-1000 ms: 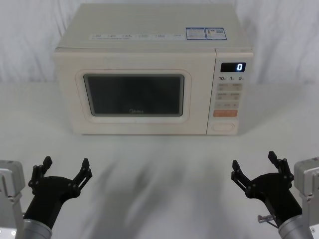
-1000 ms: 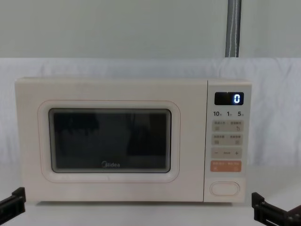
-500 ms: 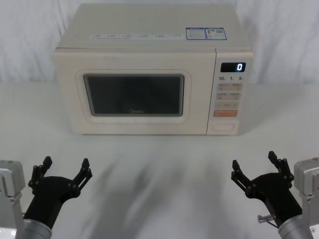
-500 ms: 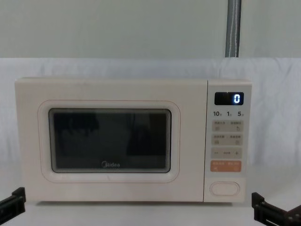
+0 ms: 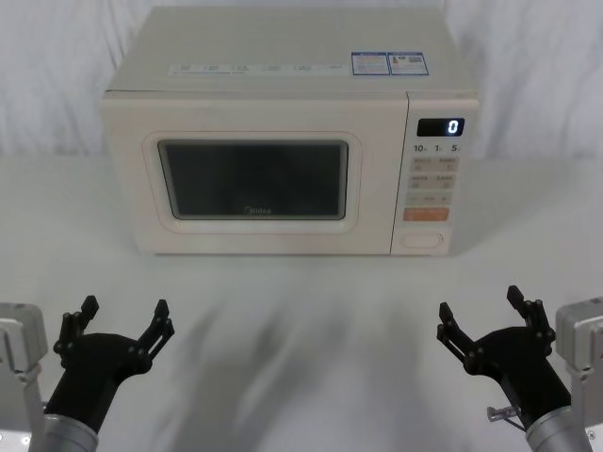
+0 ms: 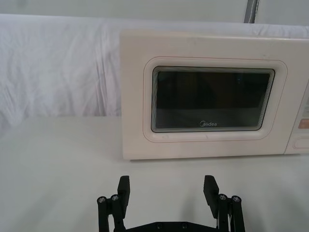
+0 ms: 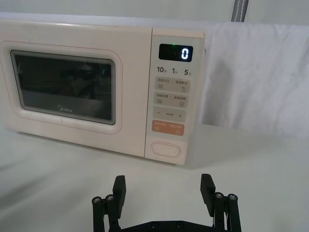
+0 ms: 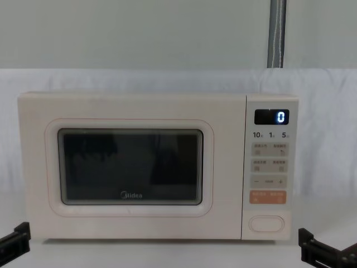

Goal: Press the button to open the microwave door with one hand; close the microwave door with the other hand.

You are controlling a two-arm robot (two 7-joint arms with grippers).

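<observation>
White table [image 5: 301, 292], microwave door [image 5: 250, 179] closed, button [image 5: 422, 240] untouched

A white cloth-covered table [image 5: 301, 292] carries a cream Midea microwave [image 5: 283, 56], standing toward its far side.

I see the cream microwave door [image 5: 254, 184] with its dark glass window, a cream button [image 5: 422, 240] under an orange key [image 5: 426, 215], and my black grippers.
</observation>
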